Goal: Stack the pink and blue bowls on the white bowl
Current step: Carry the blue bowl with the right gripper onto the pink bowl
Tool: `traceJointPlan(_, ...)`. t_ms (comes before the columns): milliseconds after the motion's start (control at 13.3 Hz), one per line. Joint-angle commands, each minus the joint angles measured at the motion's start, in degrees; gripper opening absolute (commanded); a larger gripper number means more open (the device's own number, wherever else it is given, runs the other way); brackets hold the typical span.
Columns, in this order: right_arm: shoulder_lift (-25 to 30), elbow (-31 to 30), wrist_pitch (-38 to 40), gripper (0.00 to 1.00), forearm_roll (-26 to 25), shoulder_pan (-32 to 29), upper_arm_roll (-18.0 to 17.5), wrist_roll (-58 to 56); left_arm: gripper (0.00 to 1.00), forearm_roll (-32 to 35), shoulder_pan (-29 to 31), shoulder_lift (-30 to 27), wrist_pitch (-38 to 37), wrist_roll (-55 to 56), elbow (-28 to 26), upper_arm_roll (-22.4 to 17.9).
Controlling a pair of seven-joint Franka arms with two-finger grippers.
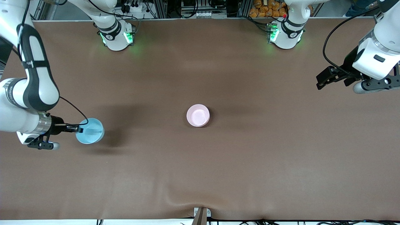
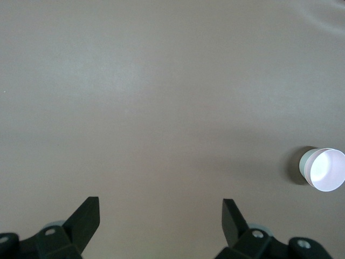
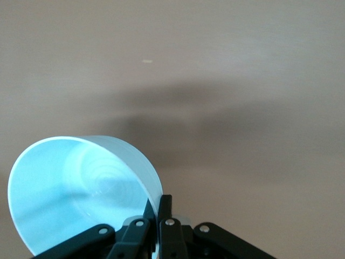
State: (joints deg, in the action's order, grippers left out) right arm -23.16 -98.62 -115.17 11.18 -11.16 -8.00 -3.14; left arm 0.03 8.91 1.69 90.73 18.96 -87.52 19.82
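A pale pink bowl (image 1: 198,115) stands upright at the table's middle. A second pale rim shows just under it, and I cannot tell whether that is the white bowl. It also shows in the left wrist view (image 2: 325,169), small and with a whitish outer wall. My right gripper (image 1: 78,128) is shut on the rim of the light blue bowl (image 1: 91,131) and holds it tilted above the table at the right arm's end. The right wrist view shows the fingers (image 3: 164,205) pinching the blue bowl's wall (image 3: 75,194). My left gripper (image 1: 322,82) hangs open and empty over the left arm's end of the table; its own view (image 2: 160,208) shows only bare cloth between the fingers.
The brown cloth (image 1: 250,156) has a wrinkle near the front edge by a small bracket (image 1: 201,214). The two arm bases (image 1: 116,36) (image 1: 286,34) stand along the edge farthest from the front camera.
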Motion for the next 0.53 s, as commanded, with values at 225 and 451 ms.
traceJointPlan(225,2.3,-1.4,-1.7,0.0,4.7,13.9,-0.8,21.3,1.0,0.7,1.8,-1.5,-0.5,-1.5,-1.0,0.2)
traceJointPlan(451,1.8,-1.7,-4.6,0.0,7.5,22.3,-0.6,31.9,1.0,0.9,2.0,-1.4,-0.2,-1.8,-0.4,0.0)
